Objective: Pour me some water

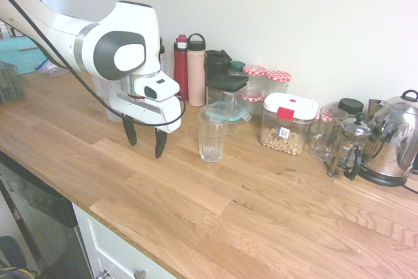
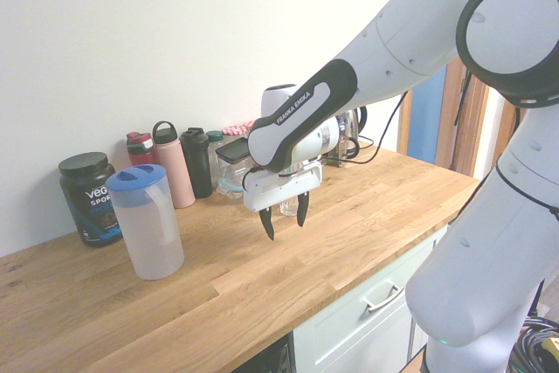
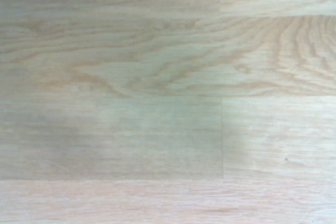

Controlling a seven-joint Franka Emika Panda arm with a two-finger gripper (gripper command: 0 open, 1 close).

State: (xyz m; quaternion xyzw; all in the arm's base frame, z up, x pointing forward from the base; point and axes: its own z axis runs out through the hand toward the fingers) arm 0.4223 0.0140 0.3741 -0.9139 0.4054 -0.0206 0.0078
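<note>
An empty clear drinking glass [image 1: 212, 135] stands upright on the wooden counter [image 1: 261, 207]. My gripper [image 1: 145, 138] hangs just left of the glass in the first exterior view. It points down a little above the wood, open, with nothing between its dark fingers [image 1: 160, 143]. A translucent water pitcher [image 2: 147, 220] with a blue lid stands on the counter, well apart from my gripper [image 2: 284, 218] on the side away from the glass. The wrist view shows only bare wood grain [image 3: 168, 98].
Along the wall stand a red bottle [image 1: 181, 66], a pink bottle [image 1: 196, 70], dark containers, checked-lid jars [image 1: 277, 83], a food box with a white and red lid [image 1: 287, 122], a glass mug, a French press [image 1: 349, 145] and a steel kettle [image 1: 395, 138]. A black tub [image 2: 87, 198] sits behind the pitcher.
</note>
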